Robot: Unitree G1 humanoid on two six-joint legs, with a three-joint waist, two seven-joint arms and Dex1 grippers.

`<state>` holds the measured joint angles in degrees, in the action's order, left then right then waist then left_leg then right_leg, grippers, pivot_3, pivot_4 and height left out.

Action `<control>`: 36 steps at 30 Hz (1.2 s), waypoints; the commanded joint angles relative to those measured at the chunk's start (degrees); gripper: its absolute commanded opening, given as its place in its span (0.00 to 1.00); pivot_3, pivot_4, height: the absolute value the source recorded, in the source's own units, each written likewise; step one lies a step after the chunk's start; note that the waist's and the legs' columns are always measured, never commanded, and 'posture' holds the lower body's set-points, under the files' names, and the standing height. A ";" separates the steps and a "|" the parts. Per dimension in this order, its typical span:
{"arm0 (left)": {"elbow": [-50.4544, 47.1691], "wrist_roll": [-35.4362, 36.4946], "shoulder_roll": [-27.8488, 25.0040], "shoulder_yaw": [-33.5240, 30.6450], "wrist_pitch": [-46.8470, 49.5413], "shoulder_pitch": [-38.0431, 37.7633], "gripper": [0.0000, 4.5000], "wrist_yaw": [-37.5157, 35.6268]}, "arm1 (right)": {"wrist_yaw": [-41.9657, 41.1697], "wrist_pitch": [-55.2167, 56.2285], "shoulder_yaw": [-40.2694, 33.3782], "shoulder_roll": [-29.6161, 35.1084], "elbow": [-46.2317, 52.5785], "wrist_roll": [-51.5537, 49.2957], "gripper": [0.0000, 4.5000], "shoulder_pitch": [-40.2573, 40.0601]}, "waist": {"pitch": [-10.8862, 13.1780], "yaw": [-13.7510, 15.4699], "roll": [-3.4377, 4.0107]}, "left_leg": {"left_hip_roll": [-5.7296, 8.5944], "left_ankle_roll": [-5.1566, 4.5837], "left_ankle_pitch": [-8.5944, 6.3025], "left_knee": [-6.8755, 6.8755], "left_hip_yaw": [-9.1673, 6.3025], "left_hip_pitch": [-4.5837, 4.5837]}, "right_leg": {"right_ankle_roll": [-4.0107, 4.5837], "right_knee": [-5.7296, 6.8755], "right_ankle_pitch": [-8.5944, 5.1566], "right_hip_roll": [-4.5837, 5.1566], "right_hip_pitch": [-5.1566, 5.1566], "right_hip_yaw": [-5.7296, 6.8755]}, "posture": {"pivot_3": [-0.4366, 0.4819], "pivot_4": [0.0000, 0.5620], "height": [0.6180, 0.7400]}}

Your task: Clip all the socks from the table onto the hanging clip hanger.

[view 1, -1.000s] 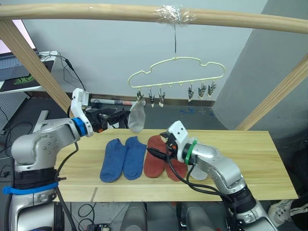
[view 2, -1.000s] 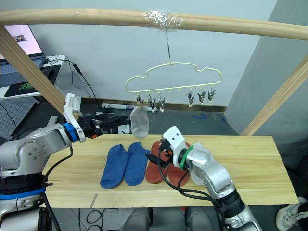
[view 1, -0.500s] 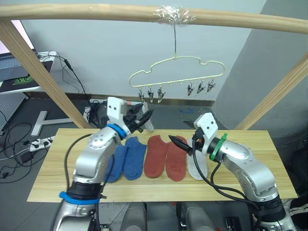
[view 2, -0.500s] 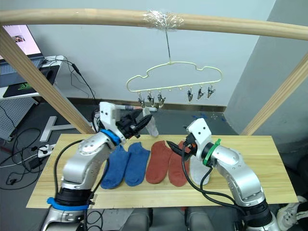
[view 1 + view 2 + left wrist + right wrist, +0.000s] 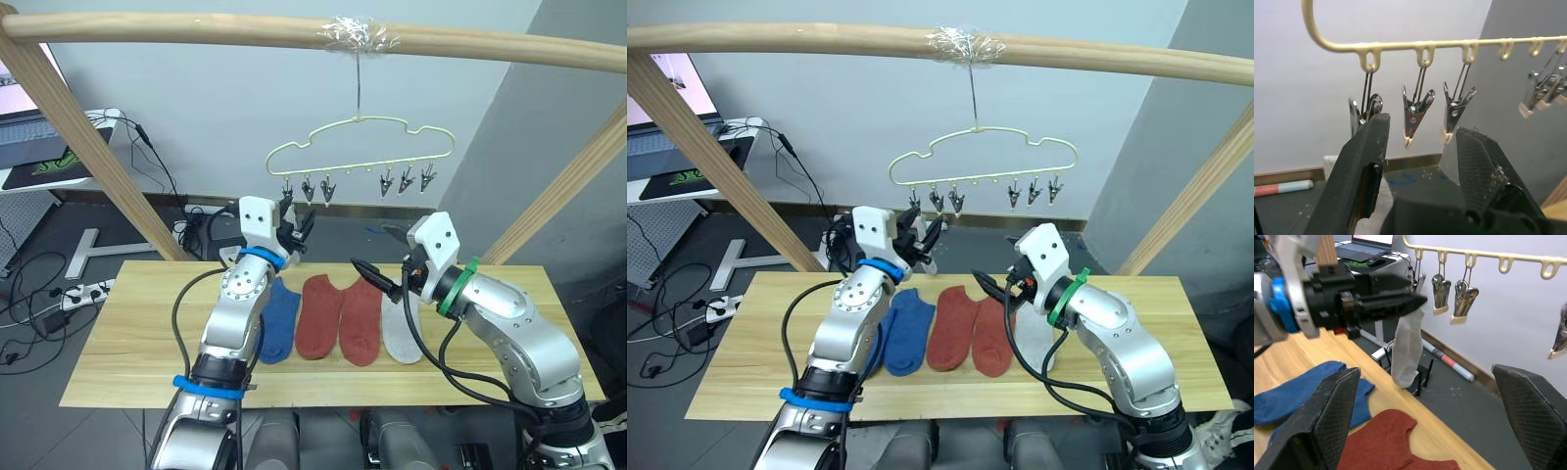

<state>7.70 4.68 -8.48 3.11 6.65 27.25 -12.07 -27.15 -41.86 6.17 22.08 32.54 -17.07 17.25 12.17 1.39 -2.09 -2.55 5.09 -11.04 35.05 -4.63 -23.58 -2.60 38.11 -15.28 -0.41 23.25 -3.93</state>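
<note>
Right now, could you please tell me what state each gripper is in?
Left gripper: jaws open, holding nothing.
Right gripper: jaws open, holding nothing.

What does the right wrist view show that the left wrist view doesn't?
Right wrist: the left claw from the side, the full length of a grey sock hanging at its tip, and blue socks and a red sock on the table. Left wrist: the hanger and its curved end, close up. Both: the hanger bar and its clips.
</note>
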 commanded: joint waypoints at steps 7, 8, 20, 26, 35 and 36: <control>10.51 -1.89 2.87 -1.50 -7.96 8.14 0.53 3.14 | 0.88 -0.22 -2.11 0.40 1.22 -0.79 1.00 2.85 | 0.00 -0.10 0.00 | -0.01 -0.01 0.00 -0.02 -0.01 0.00 | 0.25 0.00 0.16 -0.02 0.00 0.00 | 0.56 0.25 1.00; 11.00 -1.91 3.05 -1.48 -8.26 8.59 0.53 3.22 | 0.95 -0.37 -2.18 0.42 1.33 -0.90 1.00 2.90 | 0.00 -0.13 0.00 | -0.01 -0.01 0.00 -0.02 -0.01 0.00 | 0.25 0.00 0.16 -0.02 0.00 0.00 | 0.56 0.25 1.00; 17.84 -4.10 3.66 -1.81 -12.26 13.39 0.53 5.78 | 1.25 -1.45 -3.22 0.49 1.61 -1.38 1.00 3.26 | 0.00 -0.15 0.00 | -0.01 -0.01 0.00 -0.01 -0.02 0.00 | 0.25 0.02 0.18 -0.03 0.01 0.00 | 0.55 0.28 1.00; 20.02 -4.81 3.18 -1.80 -13.31 14.36 0.53 6.41 | 1.29 -1.95 -3.69 0.83 1.67 -1.63 1.00 3.53 | 0.00 -0.23 0.00 | -0.01 -0.01 0.00 -0.01 -0.02 0.00 | 0.26 0.03 0.18 -0.03 0.01 0.00 | 0.54 0.28 1.00; 23.32 -5.71 3.22 -2.20 -15.03 15.88 0.53 8.11 | 1.70 -2.41 -3.98 1.19 1.82 -2.07 1.00 3.67 | 0.00 -0.47 0.00 | -0.01 -0.01 0.00 -0.01 -0.02 0.00 | 0.26 0.04 0.18 -0.03 0.00 0.00 | 0.54 0.29 1.00; 23.58 -5.67 3.23 -2.24 -15.27 16.01 0.53 8.14 | 1.75 -2.46 -3.99 1.23 1.84 -2.14 1.00 3.66 | 0.00 -0.48 0.01 | -0.01 -0.01 0.00 -0.01 -0.02 0.00 | 0.26 0.04 0.18 -0.03 0.01 0.00 | 0.54 0.29 1.00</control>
<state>31.85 -0.65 -5.33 1.50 -6.95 41.86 -4.40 -25.83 -44.53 3.46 22.77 32.36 -18.83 19.96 12.17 0.91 -2.09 -2.56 5.07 -11.03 35.04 -4.65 -23.59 -2.34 38.15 -15.09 -0.44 23.25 -3.93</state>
